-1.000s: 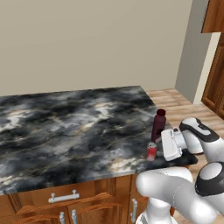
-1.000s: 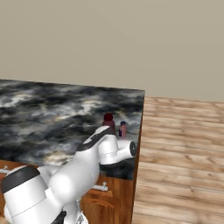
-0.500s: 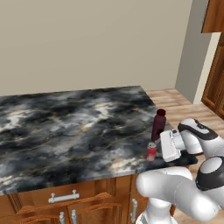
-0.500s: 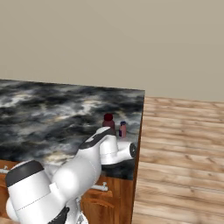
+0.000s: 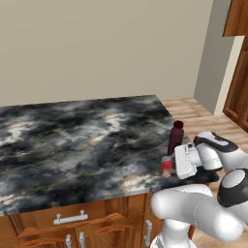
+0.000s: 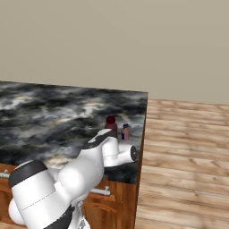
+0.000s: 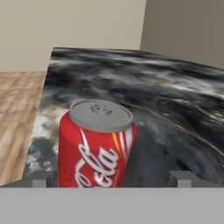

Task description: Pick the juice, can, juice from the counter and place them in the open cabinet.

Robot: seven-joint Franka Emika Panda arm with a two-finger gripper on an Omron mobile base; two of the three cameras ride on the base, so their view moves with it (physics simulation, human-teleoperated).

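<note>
Closing in on the can (image 7: pixel 97 144) now, near the counter (image 5: pixel 77 145) corner; gripper (image 7: pixel 111 178) spread wide, nothing held; two light grey fingertips (image 7: pixel 41 179) poking up at the bottom of the hand view, one to either side of the can.

Risks first: can sits off-centre between the tips, crowding the one on the wood-floor side; closing from here would likely land that pad first and shove or tip the can instead of pinching it; a light can on slick stone could slide; counter edge just beside the can, so a sideways nudge might roll it off to the floor. Bottle (image 5: pixel 175 138) right beside the can; touching or merely close, cannot tell; a sideways drift towards it probably clips it and knocks it over. Can looks tilted in the hand view, most likely the hand's own roll; a pinch at that slant could grab unevenly.

Can standing upright on the counter, just beside the bottle; level with the gripper, close ahead of the tips, inside their span but not yet fully between them.
</note>
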